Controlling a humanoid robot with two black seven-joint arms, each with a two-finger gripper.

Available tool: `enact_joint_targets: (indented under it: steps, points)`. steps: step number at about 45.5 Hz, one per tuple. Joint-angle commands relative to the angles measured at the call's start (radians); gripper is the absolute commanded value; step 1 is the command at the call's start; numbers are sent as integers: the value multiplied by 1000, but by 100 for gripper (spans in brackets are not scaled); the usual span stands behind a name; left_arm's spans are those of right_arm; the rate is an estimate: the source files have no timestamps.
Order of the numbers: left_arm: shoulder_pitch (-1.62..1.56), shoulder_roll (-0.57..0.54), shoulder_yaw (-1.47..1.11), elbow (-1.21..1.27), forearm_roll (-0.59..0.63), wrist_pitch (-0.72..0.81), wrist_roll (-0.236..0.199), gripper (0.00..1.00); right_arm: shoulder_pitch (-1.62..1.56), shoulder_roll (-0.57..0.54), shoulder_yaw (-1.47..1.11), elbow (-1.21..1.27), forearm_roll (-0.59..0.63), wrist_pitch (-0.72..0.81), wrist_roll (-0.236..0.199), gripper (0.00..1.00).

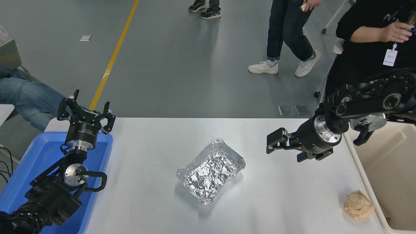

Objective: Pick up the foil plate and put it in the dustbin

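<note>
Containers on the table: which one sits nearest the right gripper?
The foil plate, silver and crinkled, mid-table just left of the open right gripper. The dustbin sits behind the gripper's wrist; the blue tray lies far left.
</note>
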Motion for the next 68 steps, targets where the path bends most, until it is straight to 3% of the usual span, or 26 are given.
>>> enact_joint_targets:
  steps: [1,8,28,68]
  points:
    - [0,0,0,0,0,0,-1,99,-180,32,129,-75,120,-108,-1,100]
    - [0,0,0,0,0,0,1,99,-250,54,186,-121,174,-162,-1,100]
    - [0,0,0,0,0,0,-1,99,-427,140,280,-181,179,-360,1,100]
    - [0,0,0,0,0,0,1,99,-586,324,333,-423,182,-429,2,98]
